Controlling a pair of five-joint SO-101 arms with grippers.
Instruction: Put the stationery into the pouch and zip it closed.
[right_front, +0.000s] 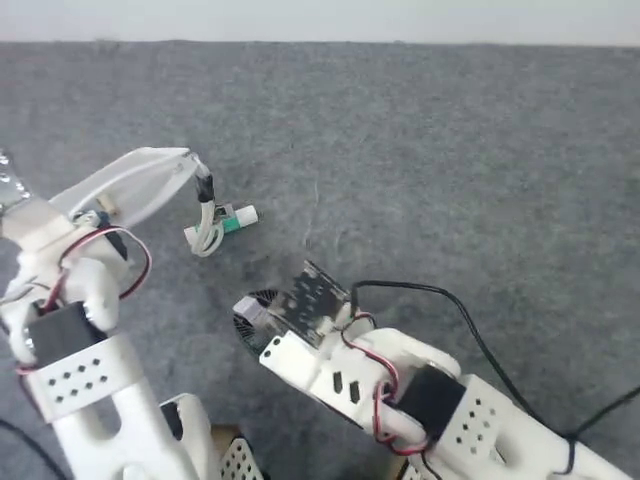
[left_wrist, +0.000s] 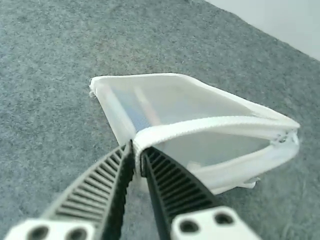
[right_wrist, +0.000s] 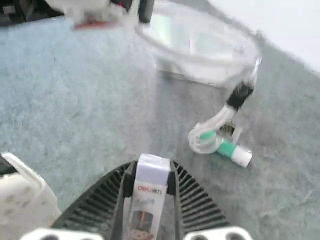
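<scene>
At the near edge of the high view, the right arm comes in from 5 o'clock. Its right gripper (right_wrist: 149, 169) has both ribbed fingers pressed against the sides of 1 small white block (right_wrist: 148, 187) with print on its label, which sits upright between them. In the high view this gripper sits just below the middle of the grey felt table (right_front: 450, 150), pointing toward 10 o'clock.

The left arm rises from 7 o'clock. Its left gripper (left_wrist: 136, 149) is pinched together on the white zip edge of the pouch (left_wrist: 200, 110), with no gap between the fingers. The pouch is translucent and held off the table with its mouth gaping open; faint shapes show through its wall, too blurred to name. From above, the pouch (right_front: 125, 185) sits at about 9 o'clock.

Farther out, at the pouch's 3 o'clock end, a black zip pull (right_front: 205, 187) hangs down with a white cord loop (right_front: 207, 237) trailing onto the felt. A green-and-white stick (right_front: 232, 220) lies flat there — touching the loop — at about 11 o'clock from the right gripper and well apart from it.
</scene>
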